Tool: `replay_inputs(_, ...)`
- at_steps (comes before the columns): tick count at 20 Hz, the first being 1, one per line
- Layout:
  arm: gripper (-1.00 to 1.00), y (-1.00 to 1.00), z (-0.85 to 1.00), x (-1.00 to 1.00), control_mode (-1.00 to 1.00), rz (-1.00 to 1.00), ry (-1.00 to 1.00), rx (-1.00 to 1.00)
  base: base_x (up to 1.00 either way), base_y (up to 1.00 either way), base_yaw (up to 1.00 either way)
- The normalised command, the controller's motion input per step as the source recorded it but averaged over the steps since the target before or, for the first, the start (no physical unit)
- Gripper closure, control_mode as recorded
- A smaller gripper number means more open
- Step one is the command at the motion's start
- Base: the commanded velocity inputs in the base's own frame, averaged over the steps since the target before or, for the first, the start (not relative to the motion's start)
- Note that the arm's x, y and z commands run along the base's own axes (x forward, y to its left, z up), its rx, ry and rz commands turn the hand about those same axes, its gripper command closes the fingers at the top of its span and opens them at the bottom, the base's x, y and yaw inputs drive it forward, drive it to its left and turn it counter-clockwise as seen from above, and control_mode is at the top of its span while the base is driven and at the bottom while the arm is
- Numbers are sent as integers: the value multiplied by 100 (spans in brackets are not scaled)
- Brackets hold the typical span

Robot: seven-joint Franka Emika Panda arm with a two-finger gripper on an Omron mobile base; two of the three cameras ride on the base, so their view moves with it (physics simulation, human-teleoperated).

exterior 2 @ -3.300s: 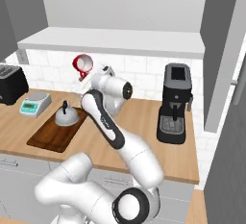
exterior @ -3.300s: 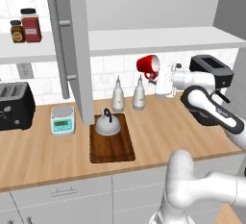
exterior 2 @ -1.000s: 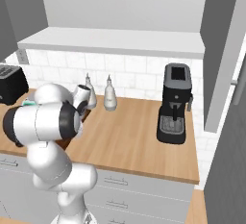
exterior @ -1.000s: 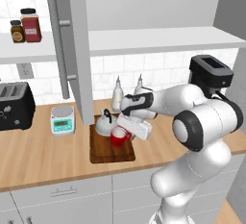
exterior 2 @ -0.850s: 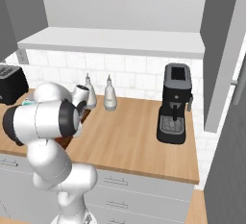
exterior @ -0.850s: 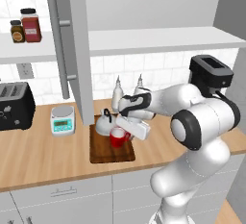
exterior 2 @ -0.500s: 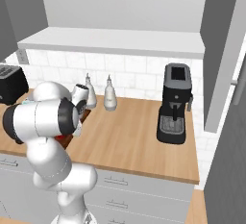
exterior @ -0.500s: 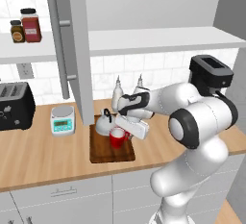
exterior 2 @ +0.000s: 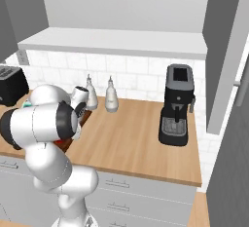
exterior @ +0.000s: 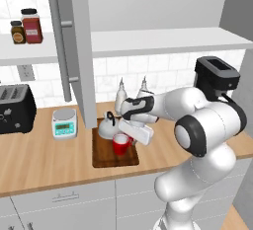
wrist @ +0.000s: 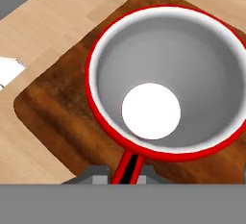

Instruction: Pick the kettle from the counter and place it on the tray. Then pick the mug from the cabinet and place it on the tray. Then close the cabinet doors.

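Two of the three steps are being judged as nearly finished. In the left base view, going from nine o'clock toward three: the cabinet door [exterior: 78,51] is being left swung open, its bar handle facing the room; below it the kettle [exterior: 107,127] is sitting on the tray [exterior: 106,159], which lies on the counter [exterior: 39,162]. Just at the kettle's four o'clock, the mug [exterior: 120,144] is being held upright over the tray's inner part; whether its base is touching the wood cannot be told.

The gripper [wrist: 126,169] is being kept pinched on the mug's thin side handle, as the hand view shows the red strip caught between the two dark tips at six o'clock, with the pale inside of the mug above them. Release is not yet being made, so the mug step is being counted as unfinished, and the doors are remaining to be closed.

The arm is being reached across from three o'clock toward the tray, forearm roughly level, the hand angled downward over the mug.
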Motion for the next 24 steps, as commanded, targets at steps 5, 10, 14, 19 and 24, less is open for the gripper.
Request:
replay_inputs(5,-100,4,-2,-2,-100,-2,0,0,0,0,0)
replay_inputs(10,-100,0,0,0,-100,-5,0,0,0,0,0)
replay_inputs(14,-100,-13,11,0,-100,-9,0,4,0,0,0)
replay_inputs(19,-100,-35,43,0,-100,-14,0,4,0,0,0)
replay_inputs(24,-100,-50,60,-4,-100,-10,-4,12,0,0,0)
